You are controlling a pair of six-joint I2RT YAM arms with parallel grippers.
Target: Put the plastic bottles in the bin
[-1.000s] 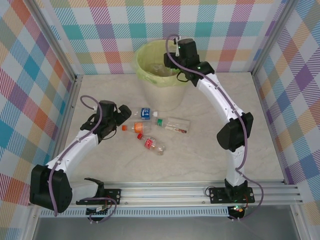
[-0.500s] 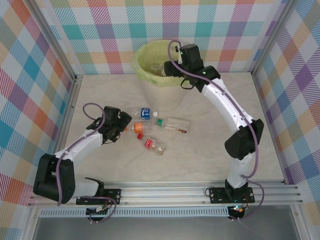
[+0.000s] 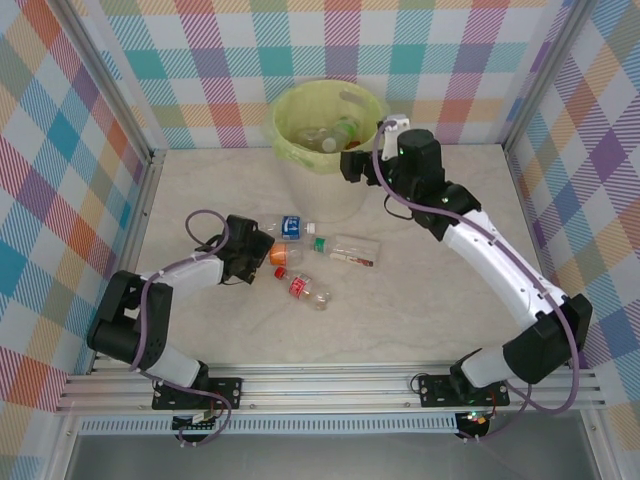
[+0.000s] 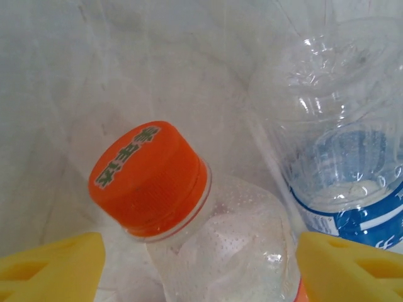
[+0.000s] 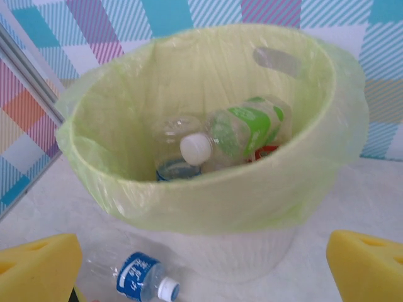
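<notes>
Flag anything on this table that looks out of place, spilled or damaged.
Nothing spilled or broken. Loose on the table before the bin lie four dented bottles on their sides: blue-labelled bottle, orange-capped bottle, red-labelled bottle, green-capped bottle. The bin stands upright, liner in place.

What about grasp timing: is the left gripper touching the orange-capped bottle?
Cannot tell. Left wrist view: one finger clears the bottle, the other meets its outline.
</notes>
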